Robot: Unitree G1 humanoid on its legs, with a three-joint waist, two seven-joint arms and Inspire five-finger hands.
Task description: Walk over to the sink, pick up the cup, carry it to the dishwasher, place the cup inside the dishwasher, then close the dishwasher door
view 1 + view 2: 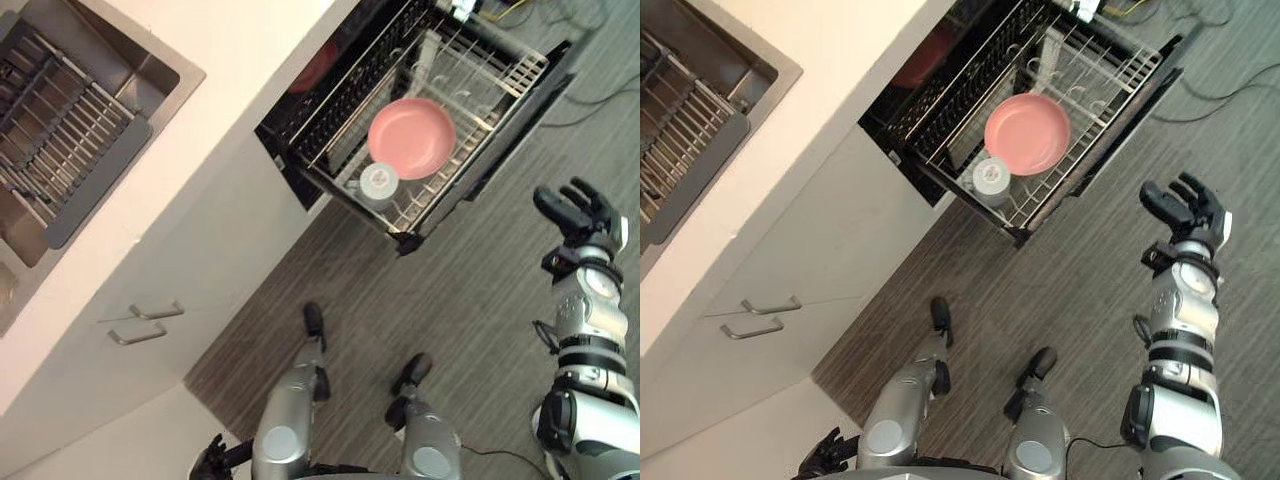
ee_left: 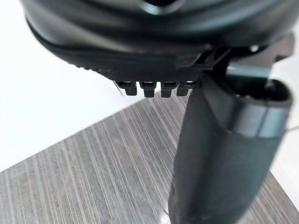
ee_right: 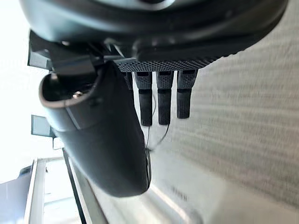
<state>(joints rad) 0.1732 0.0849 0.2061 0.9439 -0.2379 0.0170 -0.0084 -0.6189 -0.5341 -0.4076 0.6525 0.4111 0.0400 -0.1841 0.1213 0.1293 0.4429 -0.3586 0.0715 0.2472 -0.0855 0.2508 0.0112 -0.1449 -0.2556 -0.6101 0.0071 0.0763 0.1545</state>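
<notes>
left hand [image 1: 212, 458]: hung low near the cabinet [image 1: 200, 250], pose not readable | right hand [image 1: 578, 215]: raised, spread, empty, over open floor [image 1: 440, 310] beside the door [image 1: 490, 150] | cup [image 1: 378, 184]: stood in the pulled-out rack [image 1: 470, 90], just beside the pink plate [image 1: 411, 138] | advised: rack to be pushed home first, then door lifted by its outer edge.

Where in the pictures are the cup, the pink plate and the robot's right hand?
cup [image 1: 379, 183], left eye view, on its round upper face.
pink plate [image 1: 412, 138], left eye view, at the plate's middle.
right hand [image 1: 578, 215], left eye view, on the palm.
</notes>
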